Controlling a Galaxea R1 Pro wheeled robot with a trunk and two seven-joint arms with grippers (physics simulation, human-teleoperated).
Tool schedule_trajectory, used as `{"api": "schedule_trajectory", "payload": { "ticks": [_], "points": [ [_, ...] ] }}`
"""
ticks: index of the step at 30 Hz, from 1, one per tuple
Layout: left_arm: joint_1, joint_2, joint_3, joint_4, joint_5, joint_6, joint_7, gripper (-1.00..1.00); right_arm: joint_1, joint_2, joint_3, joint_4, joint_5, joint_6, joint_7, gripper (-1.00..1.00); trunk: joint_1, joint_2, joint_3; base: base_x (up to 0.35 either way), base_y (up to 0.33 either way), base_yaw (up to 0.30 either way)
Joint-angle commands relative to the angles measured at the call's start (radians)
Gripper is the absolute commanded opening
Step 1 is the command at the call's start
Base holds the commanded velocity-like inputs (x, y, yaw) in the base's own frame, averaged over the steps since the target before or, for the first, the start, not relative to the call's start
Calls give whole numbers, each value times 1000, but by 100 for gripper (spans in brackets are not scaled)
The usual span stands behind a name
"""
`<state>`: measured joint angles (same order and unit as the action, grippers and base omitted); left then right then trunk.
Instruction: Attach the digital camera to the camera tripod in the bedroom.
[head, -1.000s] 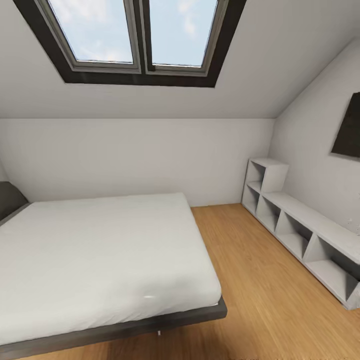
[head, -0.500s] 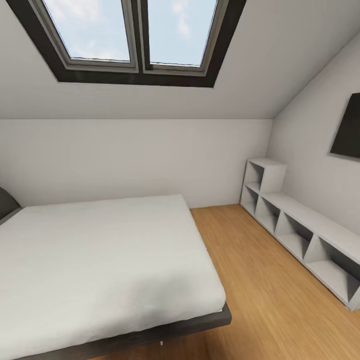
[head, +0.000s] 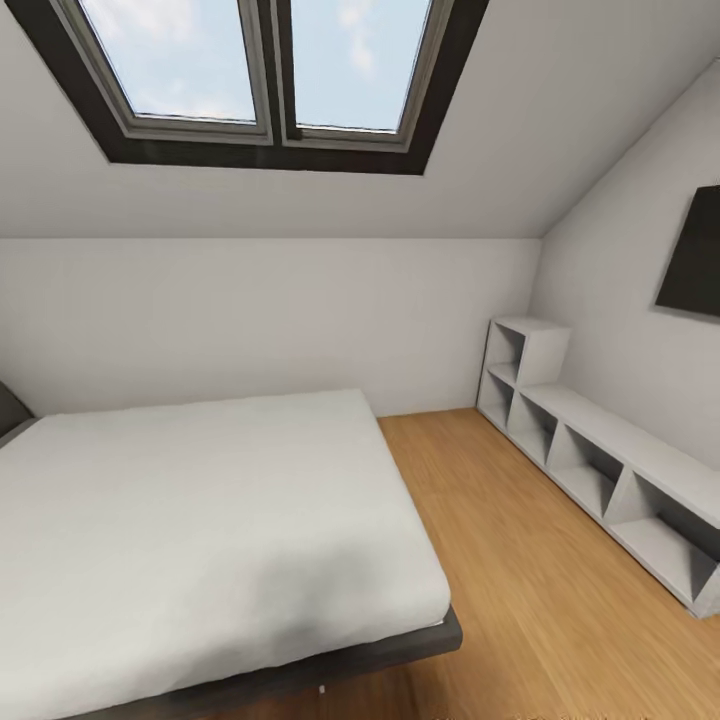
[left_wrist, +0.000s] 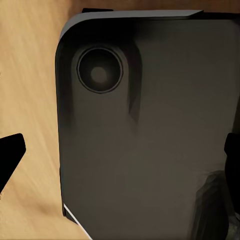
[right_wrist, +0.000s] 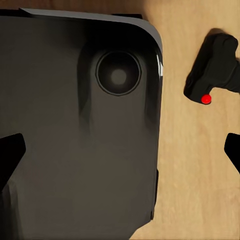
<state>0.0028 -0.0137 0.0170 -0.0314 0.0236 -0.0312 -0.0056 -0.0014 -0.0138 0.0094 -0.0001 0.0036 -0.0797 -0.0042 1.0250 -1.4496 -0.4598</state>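
Two grippers hang over the light wood floor (left_wrist: 30, 100), each pointing straight down past a big dark rounded panel, part of the robot's own base as far as I can tell. By the left gripper (left_wrist: 122, 155), black fingertips (left_wrist: 10, 155) sit far apart at opposite edges of the left wrist view, spread wide with nothing between them but the dark panel (left_wrist: 150, 140) below. The right gripper (right_wrist: 122, 155) is spread just as wide, empty too. Near it the digital camera (right_wrist: 215, 70) lies on the floor just beside the panel's edge, its red button showing, its far side cut off by the frame.

Across the bedroom, from the head view: a white bed (head: 200, 520), its grey headboard (head: 12, 410) mostly cut off, a double skylight (head: 265, 75) above, then white cube shelves (head: 600, 480) along the right wall under a dark panel (head: 692, 255) cropped at the edge.
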Motion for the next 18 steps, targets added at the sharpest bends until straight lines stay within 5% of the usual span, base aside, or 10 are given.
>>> {"api": "schedule_trajectory", "payload": {
  "ticks": [1, 18],
  "points": [
    [0, 0, 1, -1, 2, -2, -1, 100, 0, 0, 1, 0, 0, -3, 0, 100, 0, 0, -1, 0, 0, -188],
    [0, -1, 3, -1, 2, -2, -1, 100, 0, 0, 1, 0, -1, -3, 0, 100, 0, 0, -1, 0, 0, -234]
  ]
}}
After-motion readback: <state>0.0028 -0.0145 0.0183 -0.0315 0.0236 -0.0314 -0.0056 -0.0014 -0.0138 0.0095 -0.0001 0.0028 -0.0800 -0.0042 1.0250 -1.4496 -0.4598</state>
